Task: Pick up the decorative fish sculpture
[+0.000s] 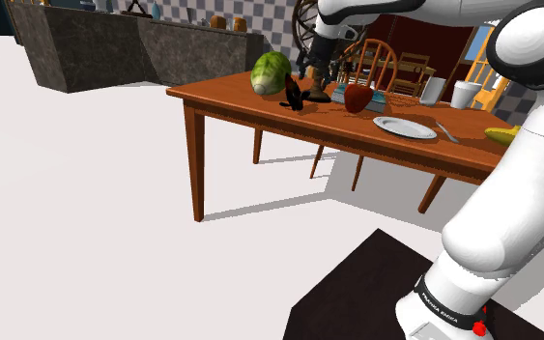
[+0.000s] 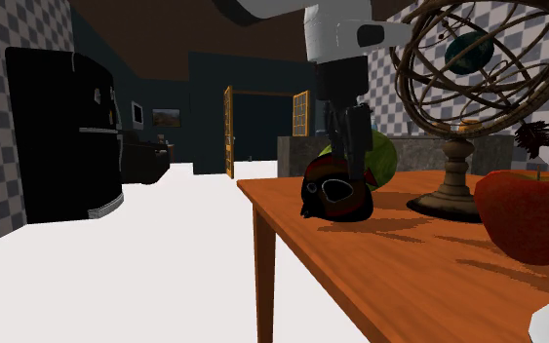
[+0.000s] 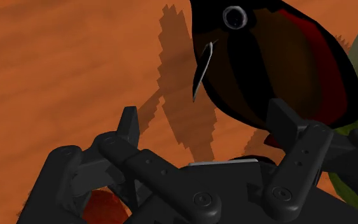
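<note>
The gripper is seen with jaws spread wide and nothing clasped. The black-and-red fish sculpture is found on the wooden table, against one finger and not between both. In the shoulder view it lies at five o'clock of the green melon.

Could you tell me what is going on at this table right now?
A white Franka arm holds its black gripper low over a black and red fish sculpture near one end of a wooden table. The fingers stand open, one right beside the fish's body. Nothing is clasped yet, and the fish lies on the tabletop. A green melon, an armillary globe and a red apple sit close by.
</note>
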Action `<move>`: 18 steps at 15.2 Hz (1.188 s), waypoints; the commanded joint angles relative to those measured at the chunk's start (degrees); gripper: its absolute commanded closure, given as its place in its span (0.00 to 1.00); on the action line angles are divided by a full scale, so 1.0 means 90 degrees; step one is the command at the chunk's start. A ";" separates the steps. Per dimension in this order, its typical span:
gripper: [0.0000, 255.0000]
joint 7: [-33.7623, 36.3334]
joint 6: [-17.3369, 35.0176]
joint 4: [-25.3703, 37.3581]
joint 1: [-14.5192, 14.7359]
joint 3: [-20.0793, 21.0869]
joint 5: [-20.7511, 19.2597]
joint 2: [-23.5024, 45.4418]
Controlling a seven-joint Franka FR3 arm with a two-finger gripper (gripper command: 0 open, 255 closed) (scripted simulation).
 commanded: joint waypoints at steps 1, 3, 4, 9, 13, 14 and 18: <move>0.00 0.0028 0.0185 -0.0180 0.0000 0.0000 -0.0006 0.0002; 0.00 0.0037 0.0325 -0.0339 -0.0002 -0.0002 -0.0007 -0.0017; 0.00 0.0037 0.0325 -0.0339 -0.0002 -0.0002 -0.0007 -0.0017; 1.00 0.0031 0.0308 -0.0318 -0.0005 -0.0005 -0.0006 -0.0013; 1.00 0.0031 0.0310 -0.0320 -0.0005 -0.0004 -0.0006 -0.0014; 1.00 0.0037 0.0325 -0.0339 -0.0002 -0.0002 -0.0007 -0.0017; 1.00 0.0014 -0.0033 0.0074 0.0004 0.0002 -0.0005 0.0038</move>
